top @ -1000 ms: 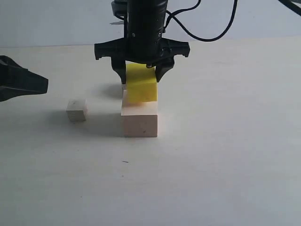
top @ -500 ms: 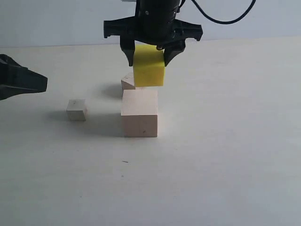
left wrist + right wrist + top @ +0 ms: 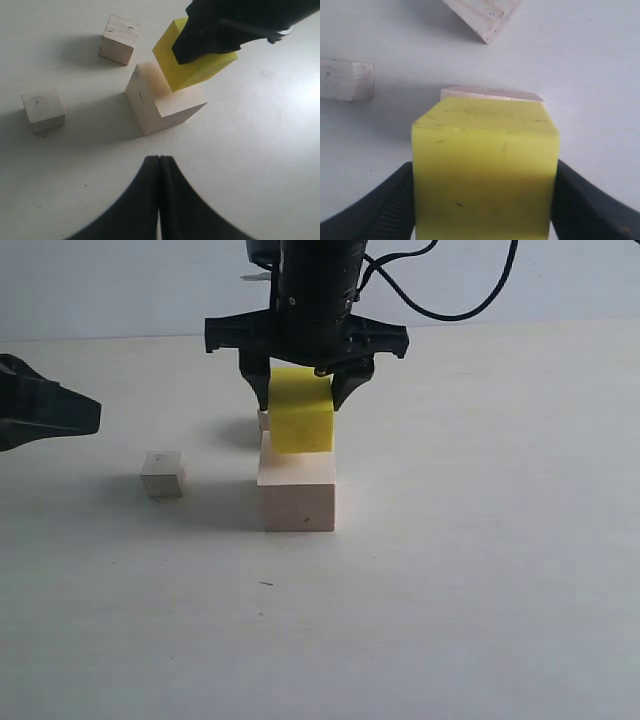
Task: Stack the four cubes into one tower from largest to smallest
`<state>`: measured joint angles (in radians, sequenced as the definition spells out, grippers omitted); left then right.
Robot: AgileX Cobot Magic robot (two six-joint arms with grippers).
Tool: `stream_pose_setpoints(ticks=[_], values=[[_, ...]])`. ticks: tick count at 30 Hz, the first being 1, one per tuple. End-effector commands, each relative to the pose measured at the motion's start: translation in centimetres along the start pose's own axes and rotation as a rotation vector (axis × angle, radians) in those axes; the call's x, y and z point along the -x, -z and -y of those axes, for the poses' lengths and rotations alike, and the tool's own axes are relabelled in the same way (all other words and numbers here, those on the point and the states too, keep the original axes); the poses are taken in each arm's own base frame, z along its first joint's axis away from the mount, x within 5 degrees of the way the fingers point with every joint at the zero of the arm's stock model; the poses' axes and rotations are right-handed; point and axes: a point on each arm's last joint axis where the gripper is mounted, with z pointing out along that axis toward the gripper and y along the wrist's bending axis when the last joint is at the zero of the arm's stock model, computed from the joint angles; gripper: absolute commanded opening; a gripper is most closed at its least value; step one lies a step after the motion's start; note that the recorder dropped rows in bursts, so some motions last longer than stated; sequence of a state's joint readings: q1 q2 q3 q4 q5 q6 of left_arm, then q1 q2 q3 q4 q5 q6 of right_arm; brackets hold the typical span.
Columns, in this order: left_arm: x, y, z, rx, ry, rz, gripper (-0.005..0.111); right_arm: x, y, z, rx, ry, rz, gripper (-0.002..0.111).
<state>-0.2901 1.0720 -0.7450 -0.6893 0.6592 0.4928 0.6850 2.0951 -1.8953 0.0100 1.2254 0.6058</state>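
Yellow cube point(image 3: 302, 425) clamped in the right tool point(image 3: 300, 405), low over the largest wooden cube point(image 3: 297, 502); centre and square it before releasing. Left tool point(image 3: 159, 167) closed, empty.

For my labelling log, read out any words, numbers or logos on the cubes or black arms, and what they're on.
No readable text anywhere.
The bright yellow cube, the large pale wooden cube, the small wooden cube beside it, the small wooden cube behind and the black right tool bear no markings beyond specks and grain.
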Motion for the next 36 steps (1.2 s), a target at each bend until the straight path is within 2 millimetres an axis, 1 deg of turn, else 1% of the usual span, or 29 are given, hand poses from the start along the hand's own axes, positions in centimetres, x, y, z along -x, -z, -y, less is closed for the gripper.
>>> stream_pose_setpoints(ticks=[1,7,14,16,20,22,29,36], values=[[0.0,0.2,0.0,0.002,0.003,0.008,0.000,0.0,0.1,-0.2,0.019,-0.004,-0.001,0.000],[0.0,0.2,0.0,0.002,0.003,0.008,0.000,-0.5,0.0,-1.0,0.012,0.017,0.000,0.000],[0.0,0.2,0.0,0.002,0.003,0.008,0.000,-0.5,0.0,-0.9,0.001,0.011,0.008,0.000],[-0.1,0.2,0.0,0.001,0.003,0.007,0.000,-0.7,-0.4,-0.7,-0.009,0.002,-0.006,0.000],[-0.1,0.2,0.0,0.001,0.003,0.007,0.000,-1.6,-2.1,0.1,-0.066,0.009,-0.056,0.000],[-0.1,0.2,0.0,0.001,0.003,0.007,0.000,-1.8,-2.5,0.3,-0.075,0.011,-0.067,0.000],[0.0,0.2,0.0,0.003,0.003,0.010,0.000,-1.8,-0.8,0.3,-0.049,0.009,-0.038,0.000],[0.0,0.2,0.0,0.003,0.003,0.010,0.000,-2.0,-0.7,-0.1,-0.008,-0.008,-0.052,0.000]])
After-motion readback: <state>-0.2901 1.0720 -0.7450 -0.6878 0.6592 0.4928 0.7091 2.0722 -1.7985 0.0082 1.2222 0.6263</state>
